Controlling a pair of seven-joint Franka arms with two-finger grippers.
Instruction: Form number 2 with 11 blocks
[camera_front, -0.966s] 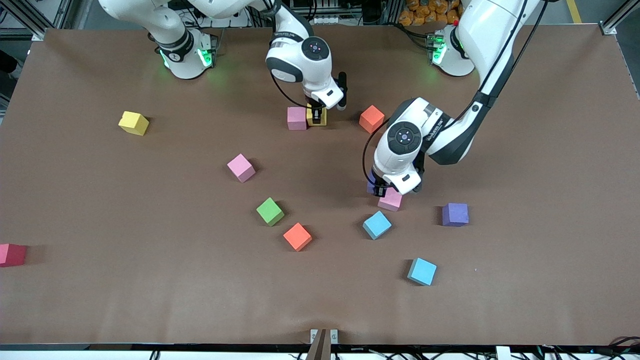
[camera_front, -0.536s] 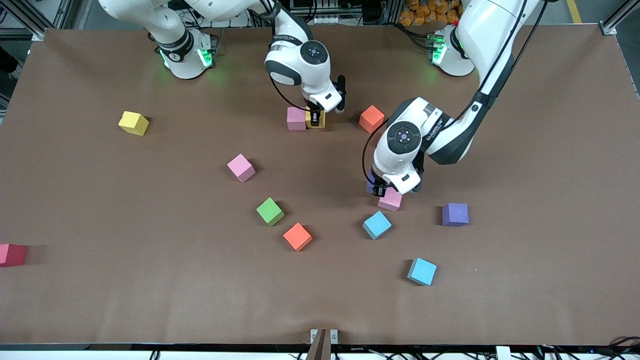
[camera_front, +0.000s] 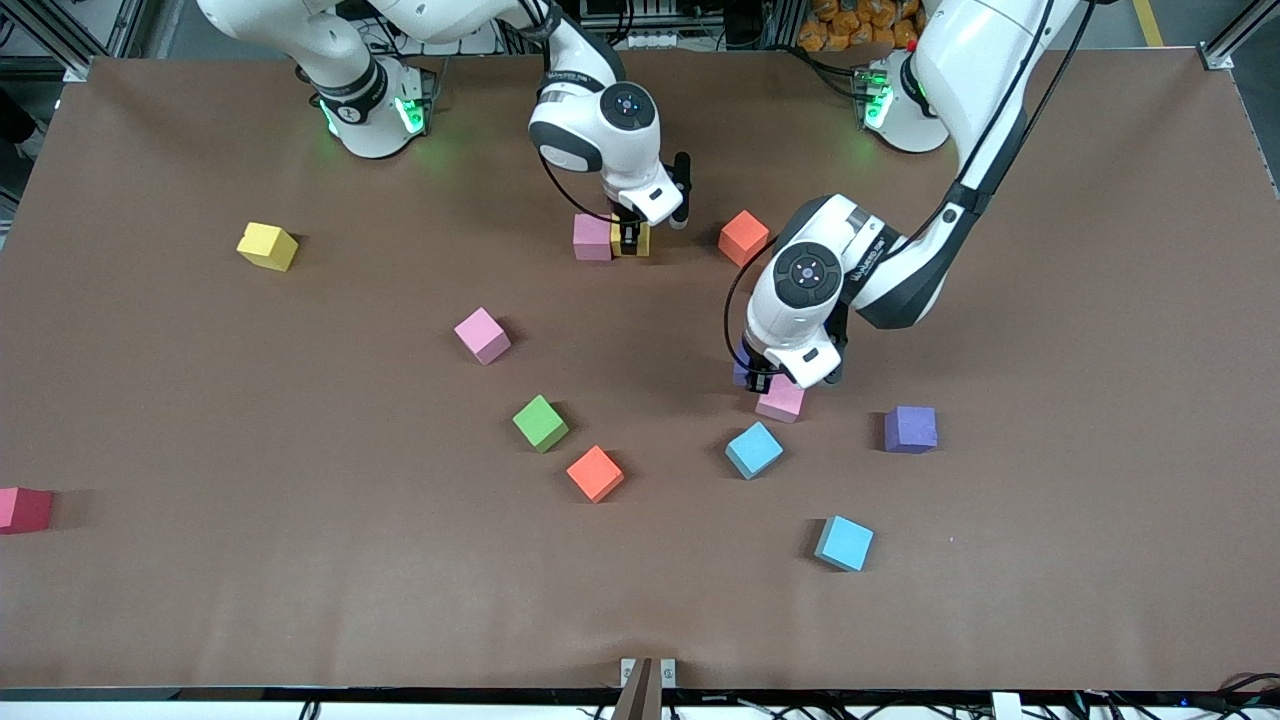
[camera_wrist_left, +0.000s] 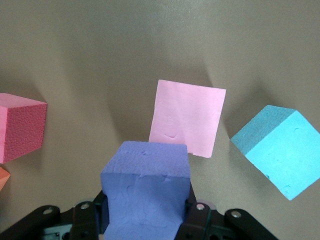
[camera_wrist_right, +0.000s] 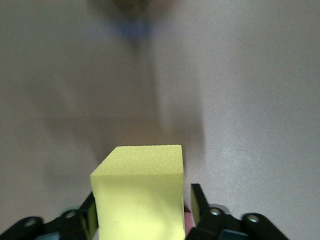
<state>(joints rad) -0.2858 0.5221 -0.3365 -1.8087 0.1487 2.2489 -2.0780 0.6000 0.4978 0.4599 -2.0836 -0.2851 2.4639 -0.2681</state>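
Purple block (camera_wrist_left: 145, 190): gripped in my left claw (camera_wrist_left: 147, 212), fingers clamped on two opposite faces.
Left claw position: up in the air, over the table (camera_front: 1050, 330) just beside the lone pink block (camera_front: 781, 402).
Yellow block (camera_wrist_right: 137, 195): resting on the table, touching the paired pink block (camera_front: 592, 237) on the side toward the left arm's end.
Right claw (camera_front: 630, 235): low over the yellow block with a finger on either side. A narrow gap shows at one finger, so the fingers are parted and I have hold of nothing.
Number 2: not formed. Only the yellow and paired pink blocks touch, near the arm bases.
Upper orange block (camera_front: 743, 237): apart from the pair, toward the left arm's end.
Loose blocks – mid-table: tilted pink block (camera_front: 482, 335), green block (camera_front: 540, 422), lower orange block (camera_front: 595, 473), first light blue block (camera_front: 753, 449), spare purple block (camera_front: 910, 429).
Second light blue block (camera_front: 844, 543): nearest the front camera.
Loose yellow block (camera_front: 267, 246): toward the right arm's end.
Red cube (camera_front: 22, 509): at the table edge – right arm's end.
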